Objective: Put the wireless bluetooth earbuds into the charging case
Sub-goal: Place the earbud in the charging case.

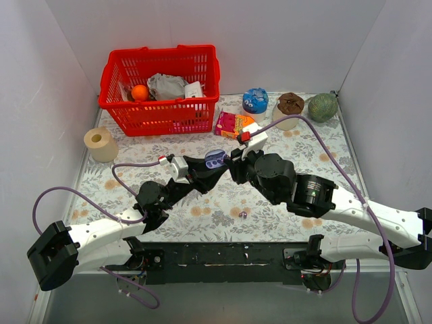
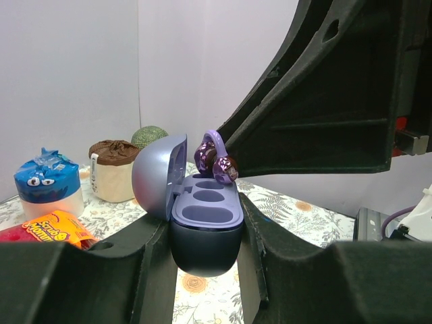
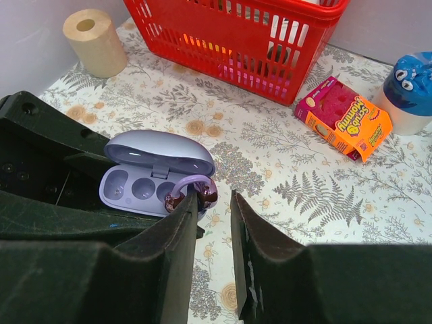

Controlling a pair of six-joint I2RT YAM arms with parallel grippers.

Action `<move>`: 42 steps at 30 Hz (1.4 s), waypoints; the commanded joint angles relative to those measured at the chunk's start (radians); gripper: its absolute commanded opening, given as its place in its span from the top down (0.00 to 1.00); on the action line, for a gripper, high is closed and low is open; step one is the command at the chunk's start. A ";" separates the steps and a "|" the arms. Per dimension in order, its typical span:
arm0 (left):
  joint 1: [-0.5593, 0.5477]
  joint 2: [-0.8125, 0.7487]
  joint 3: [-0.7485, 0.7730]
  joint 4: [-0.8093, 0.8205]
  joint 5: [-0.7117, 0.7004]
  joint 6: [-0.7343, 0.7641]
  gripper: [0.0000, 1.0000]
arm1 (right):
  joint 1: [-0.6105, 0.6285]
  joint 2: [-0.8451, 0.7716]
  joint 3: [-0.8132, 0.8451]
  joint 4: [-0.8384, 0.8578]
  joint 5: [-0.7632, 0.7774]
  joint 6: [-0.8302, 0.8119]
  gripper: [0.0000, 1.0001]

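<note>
The left pincer [image 2: 204,253] clamps the open charging case [image 2: 196,209]. The right pincer [image 3: 214,198] stands parted beside one earbud [image 3: 200,194] perched at the case's end socket.

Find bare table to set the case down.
Free: cloth between right arm and brown-topped cup; strip between paper roll and left arm. Crowded: back edge by basket and snack box; centre around the charging case.

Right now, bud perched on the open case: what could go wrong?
1. The earbud rests on the charging case rim, not in a well, against the right gripper; it may fall as the gripper withdraws.
2. The second earbud lies loose on the table by the arms; a sweep could knock it.
</note>
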State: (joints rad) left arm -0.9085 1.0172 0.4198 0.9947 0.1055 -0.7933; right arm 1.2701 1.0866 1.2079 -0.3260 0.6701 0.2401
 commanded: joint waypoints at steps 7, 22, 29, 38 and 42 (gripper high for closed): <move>-0.003 -0.020 0.004 0.056 -0.001 -0.006 1.00 | 0.005 0.025 0.055 -0.007 -0.023 -0.002 0.66; -0.003 -0.022 -0.009 0.071 -0.004 -0.023 1.00 | 0.005 0.041 0.071 -0.025 -0.014 -0.004 0.65; -0.001 -0.009 -0.004 0.076 0.005 -0.032 1.00 | 0.005 0.055 0.099 -0.042 -0.029 -0.002 0.64; -0.003 -0.011 -0.007 0.076 0.003 -0.037 1.00 | 0.005 0.079 0.128 -0.067 -0.041 -0.004 0.62; -0.003 -0.009 -0.007 0.078 0.002 -0.037 1.00 | 0.005 0.064 0.128 -0.071 -0.041 0.002 0.62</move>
State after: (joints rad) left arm -0.9081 1.0172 0.4046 1.0328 0.1062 -0.8284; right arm 1.2655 1.1633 1.3018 -0.3969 0.6701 0.2298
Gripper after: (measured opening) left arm 0.314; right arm 0.374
